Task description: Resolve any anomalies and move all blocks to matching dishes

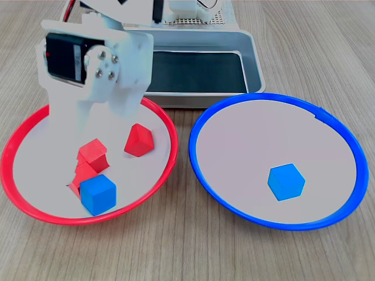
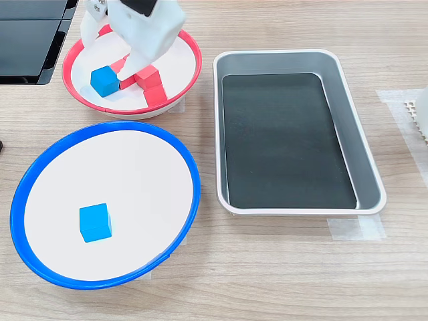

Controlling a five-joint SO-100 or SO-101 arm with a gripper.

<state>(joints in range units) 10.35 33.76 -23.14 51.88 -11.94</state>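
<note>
On the wooden table (image 2: 267, 267), beside the grey metal tray (image 2: 348, 127), the blue-rimmed dish (image 1: 199, 126) holds one blue cube (image 1: 286, 181), while the white gripper (image 1: 82, 126), its opening hidden, dips into the red-rimmed dish (image 1: 167, 126) over red cubes (image 1: 139, 140) and another blue cube (image 1: 98, 194).

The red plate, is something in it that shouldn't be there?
Yes. A blue block sits in the red-rimmed dish among the red blocks, near the first exterior view's front rim. It matches the blue-rimmed dish, where the other blue block lies. The gripper is over the red-rimmed dish.
</note>
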